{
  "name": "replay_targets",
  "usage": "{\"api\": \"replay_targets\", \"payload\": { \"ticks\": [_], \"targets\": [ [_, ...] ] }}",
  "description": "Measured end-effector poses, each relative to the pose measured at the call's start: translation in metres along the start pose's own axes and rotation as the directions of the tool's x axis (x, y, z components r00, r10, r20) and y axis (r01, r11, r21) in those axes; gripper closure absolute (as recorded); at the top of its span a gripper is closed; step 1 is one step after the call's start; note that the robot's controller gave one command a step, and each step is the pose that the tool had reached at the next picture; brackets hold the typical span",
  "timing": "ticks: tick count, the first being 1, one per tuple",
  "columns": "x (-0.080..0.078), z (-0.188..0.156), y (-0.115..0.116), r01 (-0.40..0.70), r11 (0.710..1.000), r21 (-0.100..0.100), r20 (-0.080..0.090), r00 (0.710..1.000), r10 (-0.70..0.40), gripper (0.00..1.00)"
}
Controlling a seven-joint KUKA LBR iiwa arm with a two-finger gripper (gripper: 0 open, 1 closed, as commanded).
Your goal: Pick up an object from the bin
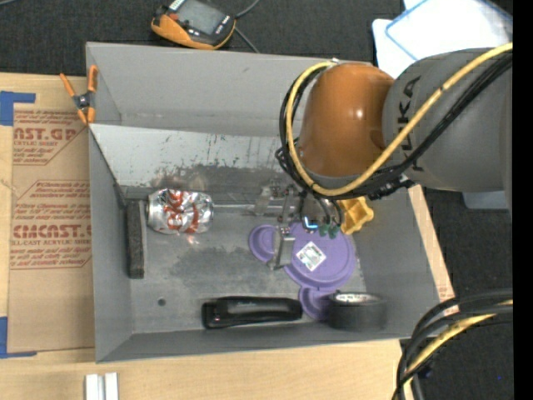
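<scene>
My gripper (281,248) hangs under the arm's orange cover, right of the bin's centre. It is low over the left part of a flat purple plastic thing (325,261) that carries a white label. Much of the gripper is hidden by the cover. A small yellow piece (359,213) lies just right of it, by the purple thing's upper edge. A black tape roll (355,309) rests against the purple thing's lower end, near the bin's front right corner.
A crushed silver and red can (179,211) lies left of the centre. A dark grey bar (134,240) runs along the left wall. A black stapler (251,312) lies near the front wall. The arm covers the bin's right rear part.
</scene>
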State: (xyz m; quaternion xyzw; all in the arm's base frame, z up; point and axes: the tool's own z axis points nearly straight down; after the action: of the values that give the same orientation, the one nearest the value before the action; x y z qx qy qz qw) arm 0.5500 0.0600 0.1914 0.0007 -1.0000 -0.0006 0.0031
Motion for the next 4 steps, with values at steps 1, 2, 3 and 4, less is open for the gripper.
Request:
{"api": "replay_targets", "payload": {
  "ticks": [1, 2, 3, 4],
  "targets": [
    [-0.001, -0.005, 0.000, -0.001, 1.000, 0.000, 0.008, 1.000, 0.001, 0.00],
    [0.061, 0.120, 0.029, 0.142, 0.990, 0.000, -0.003, 0.990, -0.142, 0.00],
    [0.069, 0.058, 0.030, 0.382, 0.924, 0.007, 0.020, 0.924, -0.382, 0.00],
    [0.070, 0.093, 0.020, 0.275, 0.962, 0.002, 0.003, 0.962, -0.275, 0.00]
  ]
}}
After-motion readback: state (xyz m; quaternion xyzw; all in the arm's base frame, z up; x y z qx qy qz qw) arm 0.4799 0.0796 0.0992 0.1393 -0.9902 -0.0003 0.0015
